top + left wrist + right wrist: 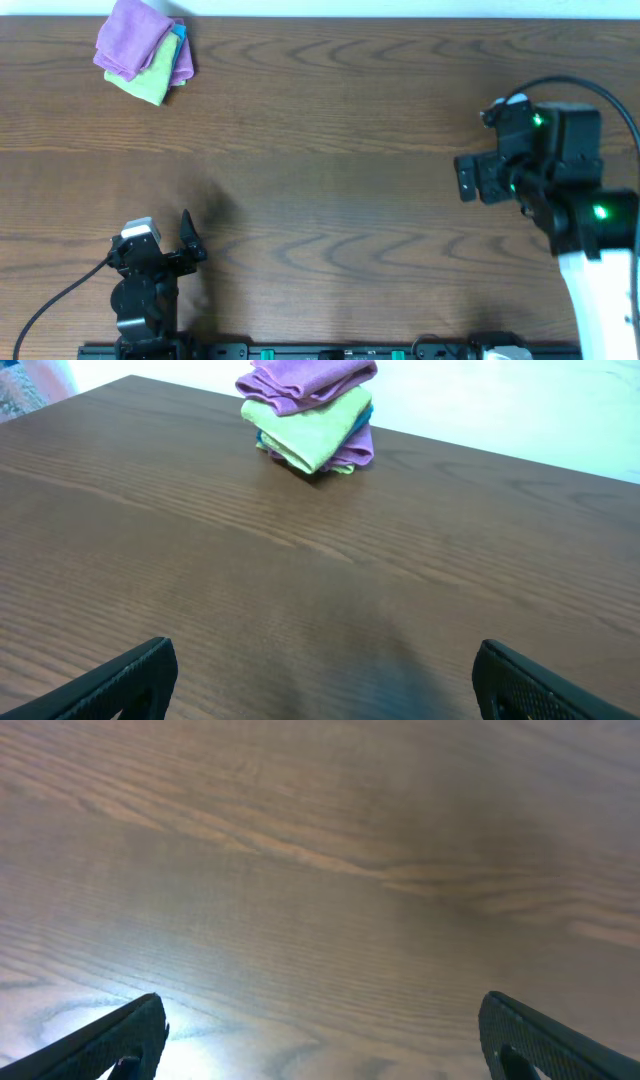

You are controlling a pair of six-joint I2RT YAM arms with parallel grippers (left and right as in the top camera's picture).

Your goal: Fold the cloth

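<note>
A stack of folded cloths [145, 50], purple on top with green, blue and purple under it, lies at the table's far left corner. It also shows in the left wrist view [310, 412], far ahead of my fingers. My left gripper [188, 238] is open and empty near the front left edge, its two fingertips wide apart [325, 675]. My right gripper [468, 178] is open and empty at the right side, above bare wood [325, 1035]. No unfolded cloth is in view.
The brown wooden table [340, 150] fills the view. A black rail [330, 351] runs along the front edge. A black cable [60, 295] trails from the left arm.
</note>
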